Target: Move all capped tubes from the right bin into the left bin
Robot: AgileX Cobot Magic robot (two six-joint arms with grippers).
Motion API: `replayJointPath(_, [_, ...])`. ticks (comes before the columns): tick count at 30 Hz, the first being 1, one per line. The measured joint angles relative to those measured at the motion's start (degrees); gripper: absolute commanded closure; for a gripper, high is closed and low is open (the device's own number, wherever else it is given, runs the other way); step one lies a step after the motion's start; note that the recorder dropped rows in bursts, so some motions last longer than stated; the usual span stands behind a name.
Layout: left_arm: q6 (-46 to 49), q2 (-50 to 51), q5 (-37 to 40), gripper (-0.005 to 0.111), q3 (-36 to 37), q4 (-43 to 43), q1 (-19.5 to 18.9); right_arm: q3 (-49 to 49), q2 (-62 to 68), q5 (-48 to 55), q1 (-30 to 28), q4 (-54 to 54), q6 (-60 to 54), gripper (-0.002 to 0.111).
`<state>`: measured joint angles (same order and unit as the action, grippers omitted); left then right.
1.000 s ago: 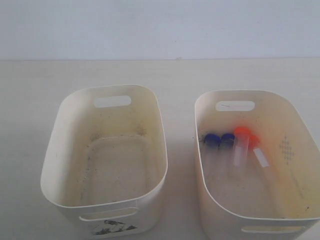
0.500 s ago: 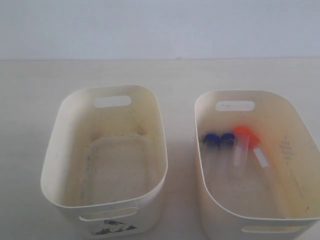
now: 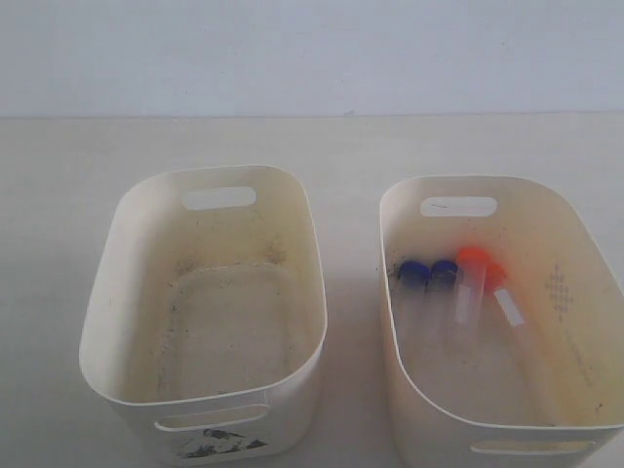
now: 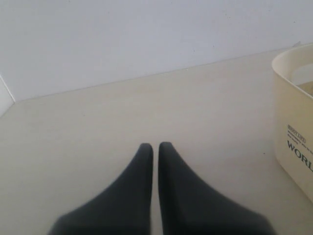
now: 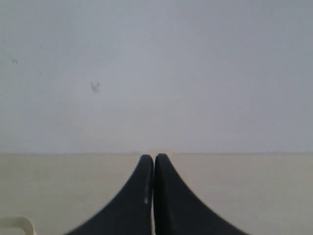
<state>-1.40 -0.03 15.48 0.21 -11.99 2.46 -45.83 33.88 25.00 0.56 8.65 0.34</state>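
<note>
Lying place of the capped tubes [image 3: 466,297]: all four are lying on the floor of the right bin [image 3: 585,327], toward its far end below the slot handle [image 3: 458,207].
Blue-capped pair [image 3: 416,274]: these two are lying side by side, caps just beside each other, close to the bin wall that is facing the left bin.
Orange-capped pair [image 3: 474,255]: these two are lying just beside the blue ones, nearer the bin's middle; one is carrying a white label [image 3: 509,308] on its clear body.
Right bin: it is sitting on the surface [image 3: 351,156] at the right of the exterior view, showing a dotted diamond [image 3: 558,289] on one inner wall.
Left bin [image 3: 112,312]: it is sitting beside the right bin, a strip of surface separating them; its floor is showing dark specks [image 3: 180,292].
Left tool [image 4: 152,146]: its jaws are standing closed to a hairline gap, gripping nothing, hovering over bare surface.
Right tool [image 5: 154,157]: its jaws are pressing tip to tip, gripping nothing, pointing toward the pale wall [image 5: 156,73].
</note>
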Motion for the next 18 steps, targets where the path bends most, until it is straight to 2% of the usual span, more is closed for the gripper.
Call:
replayJointPath(3, [0.0, 0.0, 0.0, 0.102, 0.0, 0.0, 0.0, -1.0, 1.9, -3.4, 0.0, 4.7, -1.6, 0.108])
replayJointPath(6, [0.0, 0.0, 0.0, 0.102, 0.0, 0.0, 0.0, -4.4, 5.6, 0.8, 0.0, 9.3, -5.7, 0.108])
replayJointPath(11, [0.0, 0.0, 0.0, 0.102, 0.0, 0.0, 0.0, -14.8, 15.2, 16.6, 0.0, 13.0, -7.4, 0.108])
replayJointPath(18, [0.0, 0.0, 0.0, 0.102, 0.0, 0.0, 0.0, -29.7, 26.6, 36.6, 0.0, 12.7, -1.4, 0.108])
